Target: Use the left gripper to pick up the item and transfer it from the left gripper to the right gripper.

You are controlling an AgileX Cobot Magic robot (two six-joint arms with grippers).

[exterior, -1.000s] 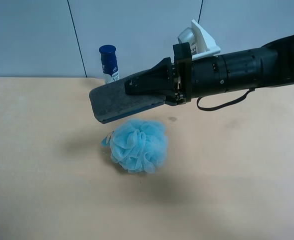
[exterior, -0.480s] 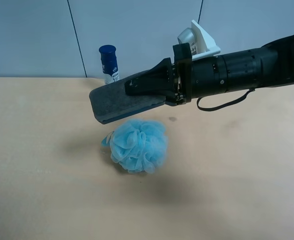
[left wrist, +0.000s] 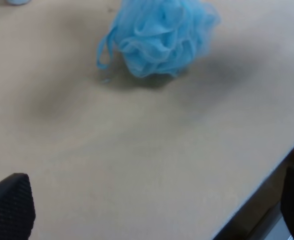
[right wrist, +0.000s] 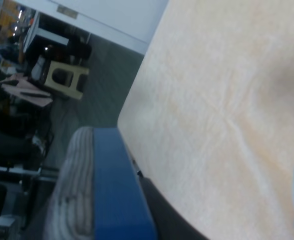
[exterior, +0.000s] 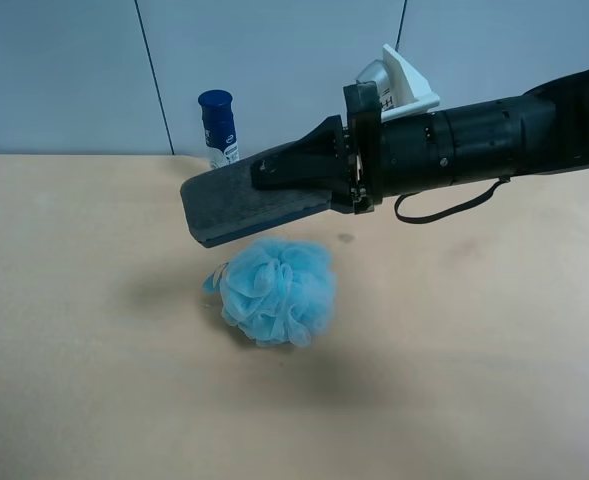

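The handover looks complete: the right gripper (exterior: 270,184), reaching in from the right of the overhead frame, grips the eraser (exterior: 224,206) in mid-air just above the bath puff (exterior: 277,290), the left gripper (left wrist: 151,205) gapes wide and empty over the table (left wrist: 137,150), so the next move probably calls only for a steady hold.

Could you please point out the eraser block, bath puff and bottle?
eraser block (exterior: 224,205), exterior high view, grey felt face.
bath puff (exterior: 277,290), exterior high view, mesh middle.
bottle (exterior: 215,105), exterior high view, blue cap.
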